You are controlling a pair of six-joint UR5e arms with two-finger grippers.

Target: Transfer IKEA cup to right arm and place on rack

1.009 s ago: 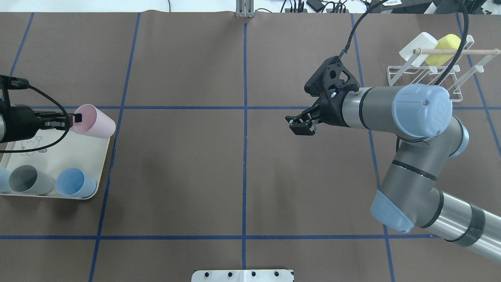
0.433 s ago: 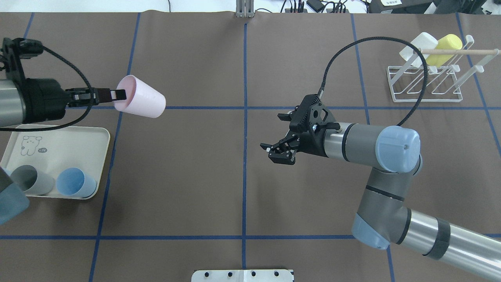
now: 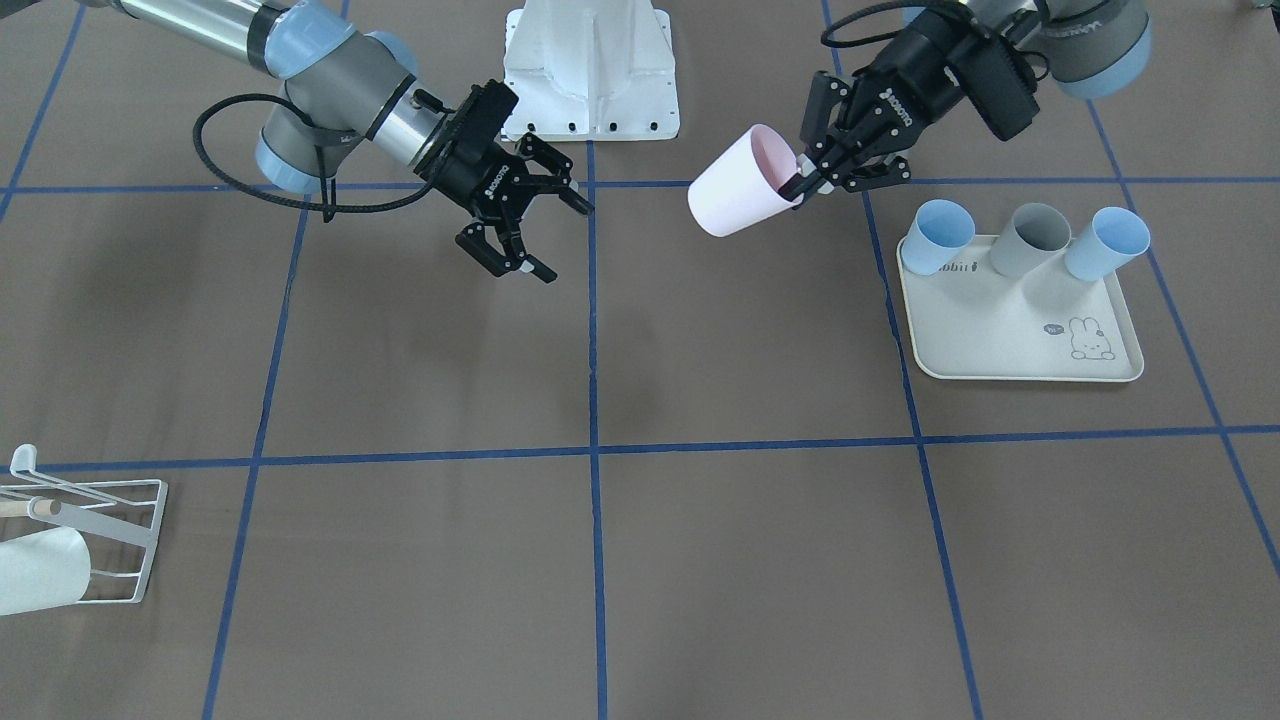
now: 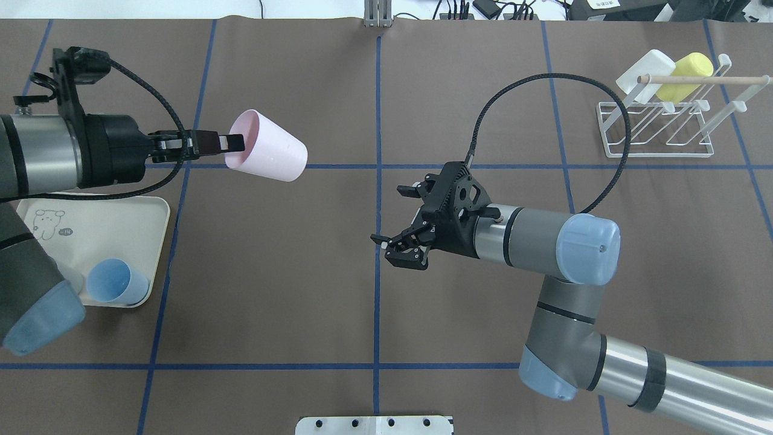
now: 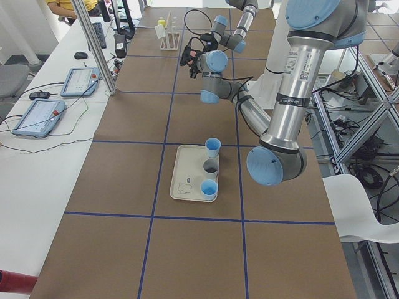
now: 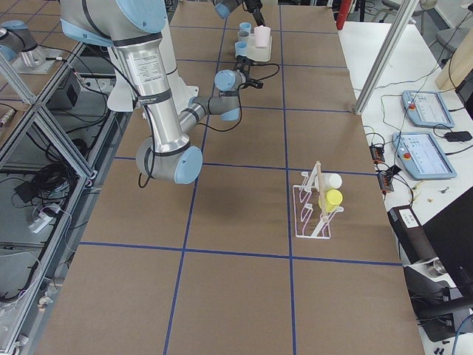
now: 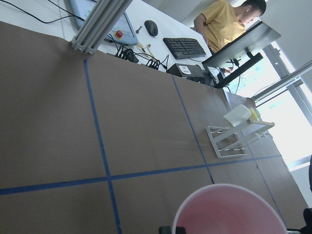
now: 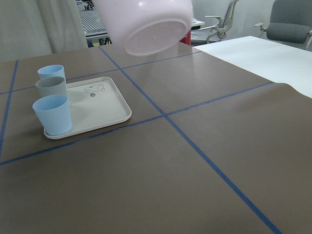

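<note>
Since a second ago the left gripper (image 4: 234,143), clamped on the pink cup's (image 4: 269,154) rim, has carried it in the air from the tray (image 4: 109,223) toward mid-table, while the right gripper (image 4: 400,249), fingers spread, has swung from near the rack (image 4: 658,155) toward it.

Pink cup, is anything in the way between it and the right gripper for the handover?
Nothing visible. The left gripper holds the pink cup in the air by its rim, the right gripper is open, and only brown table mat shows between them.
</note>
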